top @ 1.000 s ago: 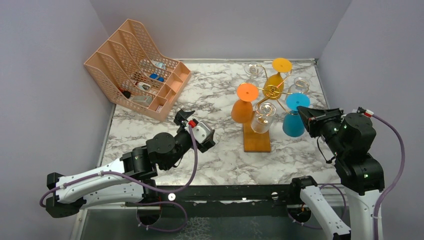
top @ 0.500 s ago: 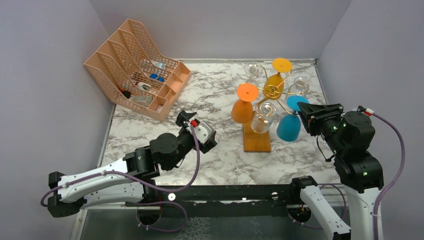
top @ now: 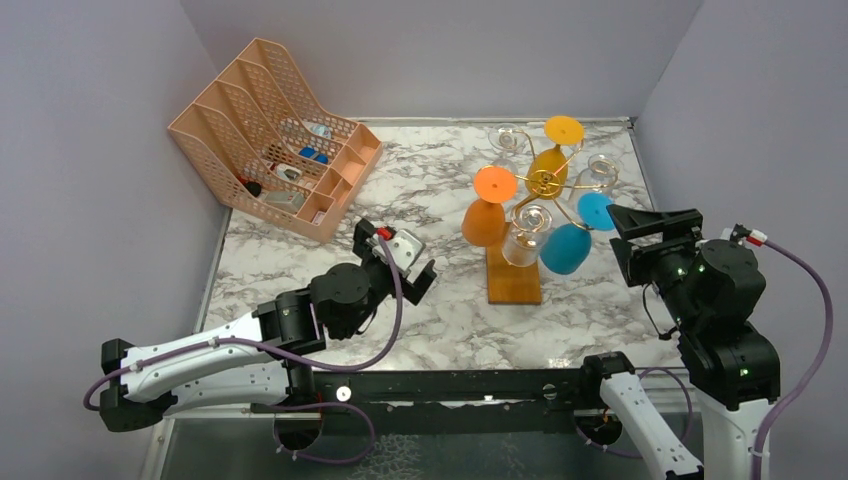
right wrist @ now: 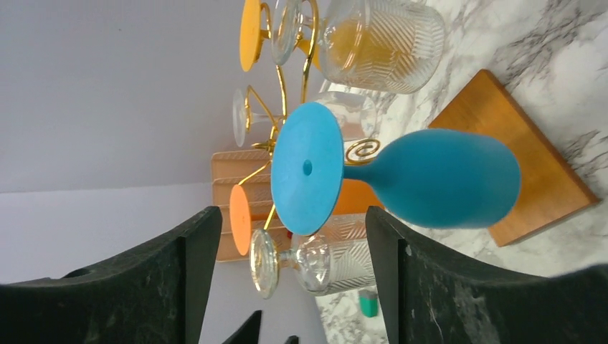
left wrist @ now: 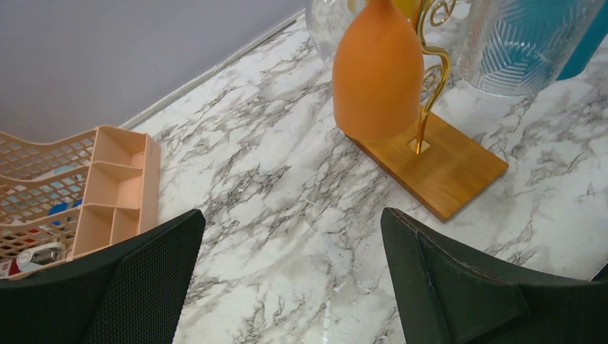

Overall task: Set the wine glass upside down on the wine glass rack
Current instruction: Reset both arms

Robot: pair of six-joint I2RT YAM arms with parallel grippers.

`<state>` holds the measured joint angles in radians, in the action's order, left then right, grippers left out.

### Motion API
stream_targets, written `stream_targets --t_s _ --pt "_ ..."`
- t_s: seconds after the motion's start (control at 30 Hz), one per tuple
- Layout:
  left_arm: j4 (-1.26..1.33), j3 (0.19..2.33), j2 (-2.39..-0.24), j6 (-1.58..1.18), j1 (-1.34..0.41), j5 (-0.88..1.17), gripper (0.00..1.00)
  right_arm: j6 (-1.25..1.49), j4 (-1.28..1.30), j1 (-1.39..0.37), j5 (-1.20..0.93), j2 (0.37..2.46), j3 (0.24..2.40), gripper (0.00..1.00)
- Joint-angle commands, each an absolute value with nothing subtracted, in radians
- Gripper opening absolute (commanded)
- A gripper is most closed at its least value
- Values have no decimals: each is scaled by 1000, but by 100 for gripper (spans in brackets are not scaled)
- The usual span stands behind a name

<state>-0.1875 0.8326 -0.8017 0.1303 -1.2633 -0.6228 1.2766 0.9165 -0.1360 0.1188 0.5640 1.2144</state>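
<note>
The blue wine glass [top: 566,248] hangs upside down, tilted, on the right of the wine glass rack [top: 515,282]. The right gripper [top: 616,230] is parted beside its foot, and the left gripper [left wrist: 290,229] gapes wide, empty.

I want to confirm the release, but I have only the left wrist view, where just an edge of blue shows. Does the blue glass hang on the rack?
Observer: Yes. The blue glass hangs foot up, with its stem in a spiral arm of the rack.
Operator: Does the right end effector hold it?
Observer: No. The right end effector is open, with a clear gap to the foot on both sides.
Operator: Does the glass hang straight?
Observer: Not quite. In the top view its bowl leans in toward the base.
</note>
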Motion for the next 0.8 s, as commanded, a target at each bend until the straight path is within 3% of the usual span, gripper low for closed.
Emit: stream_targets --t_s 0.0,0.17,0.4,0.53,0.77 --pt "-183 897 -801 3 -1264 -708 99 1185 968 -137 184 548 1239 83" --pt "-222 979 -814 -86 -1264 -669 99 998 986 -136 266 546 1260 100" --pt "-222 1073 -832 -233 -1264 -732 99 678 968 -136 304 512 1286 100" --pt "-262 1109 -852 -276 -1264 -778 99 472 951 -136 161 500 1289 100" --pt "-229 1096 -825 -195 -1264 -758 99 453 938 -135 98 463 1315 100"
